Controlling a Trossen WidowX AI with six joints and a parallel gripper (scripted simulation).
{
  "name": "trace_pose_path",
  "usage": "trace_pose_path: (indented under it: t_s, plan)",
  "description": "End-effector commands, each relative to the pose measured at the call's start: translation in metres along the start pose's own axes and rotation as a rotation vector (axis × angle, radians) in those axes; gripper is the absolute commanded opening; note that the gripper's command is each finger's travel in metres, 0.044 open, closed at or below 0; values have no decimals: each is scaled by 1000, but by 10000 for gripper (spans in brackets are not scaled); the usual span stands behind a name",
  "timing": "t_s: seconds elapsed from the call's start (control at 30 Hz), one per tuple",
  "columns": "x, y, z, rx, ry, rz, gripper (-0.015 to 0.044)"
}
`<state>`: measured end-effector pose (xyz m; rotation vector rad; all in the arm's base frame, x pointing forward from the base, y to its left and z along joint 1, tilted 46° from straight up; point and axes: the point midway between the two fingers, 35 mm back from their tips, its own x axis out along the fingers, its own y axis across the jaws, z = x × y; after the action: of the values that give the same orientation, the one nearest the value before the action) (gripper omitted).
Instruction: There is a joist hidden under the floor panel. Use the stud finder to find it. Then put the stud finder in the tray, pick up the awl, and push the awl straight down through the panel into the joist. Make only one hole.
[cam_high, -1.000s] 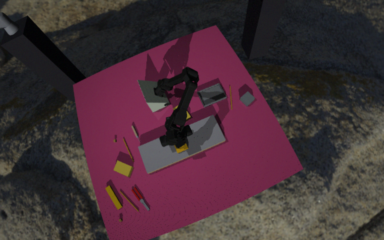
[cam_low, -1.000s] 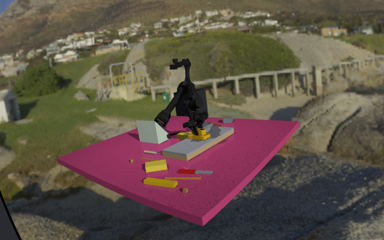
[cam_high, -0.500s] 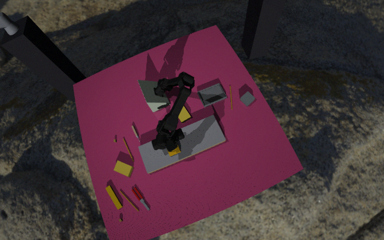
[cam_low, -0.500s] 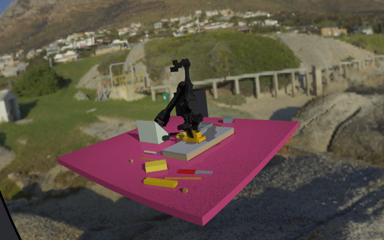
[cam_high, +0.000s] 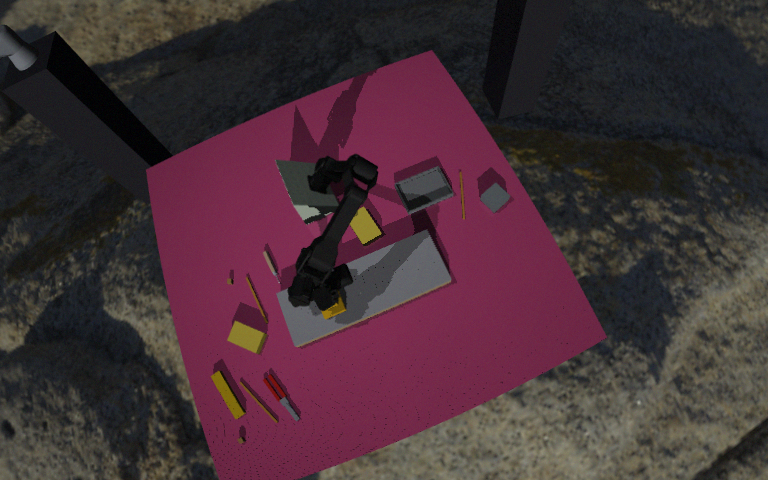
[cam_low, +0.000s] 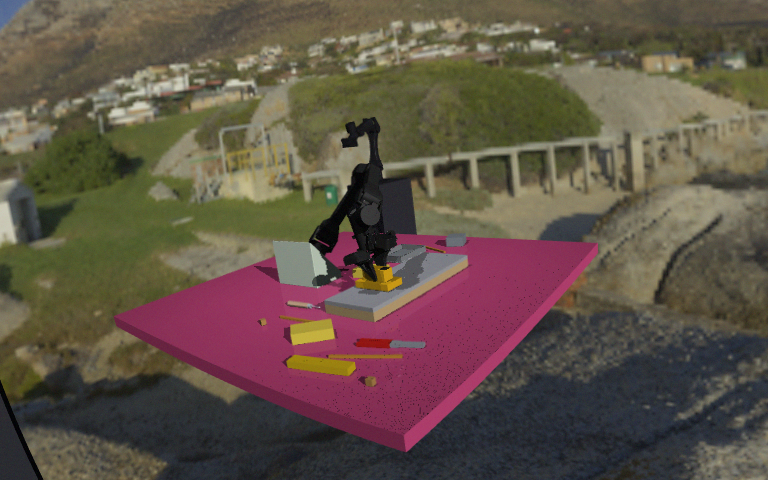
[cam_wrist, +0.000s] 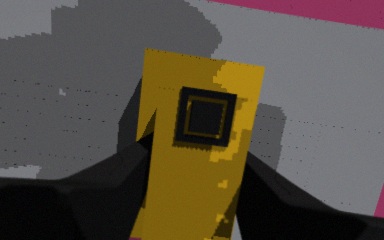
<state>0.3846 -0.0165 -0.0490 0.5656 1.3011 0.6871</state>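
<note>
My gripper is shut on the orange-yellow stud finder. The stud finder is level, on or just above the grey floor panel, toward the panel's left end in the top view. Its square window looks dark in the wrist view. The awl, with a pale handle and thin metal tip, lies beside the panel's left end. The grey tray stands behind the panel and looks empty. The joist is hidden.
A yellow block lies between arm and panel. A pale wedge stands near the arm base. Another yellow block, a yellow bar, a red-handled tool and thin sticks lie left. A grey block lies right.
</note>
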Motion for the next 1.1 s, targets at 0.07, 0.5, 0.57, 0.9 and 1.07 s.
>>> trace_pose_path:
  t_s: [0.07,0.5,0.57,0.9,1.07]
  plan:
    - [-1,-24,0,-4,-1,-11,0]
    - [-3,-67,1,-5,-1,-14,0]
    - [-3,-74,1,-6,-1,-14,0]
    - [-3,-95,1,-6,-2,-16,0]
    - [-3,-90,0,-1,-2,-10,0]
